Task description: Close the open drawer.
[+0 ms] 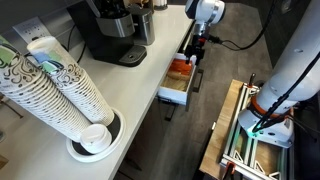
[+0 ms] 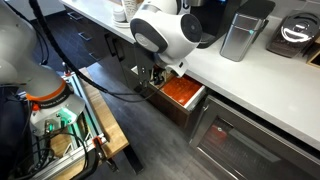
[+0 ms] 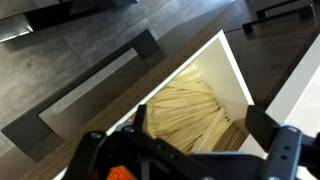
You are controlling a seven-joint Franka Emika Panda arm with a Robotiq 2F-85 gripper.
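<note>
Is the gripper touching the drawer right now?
Cannot tell. In the wrist view the open gripper frames the drawer, but depth is unclear. Neither exterior view shows its fingertips clearly.

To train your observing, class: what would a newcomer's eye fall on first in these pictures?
The tall leaning stack of paper cups fills the near left of the counter in an exterior view. Under the counter edge the drawer stands pulled out, orange-red packets inside, with the gripper at its far end, fingers apart in the wrist view.
</note>
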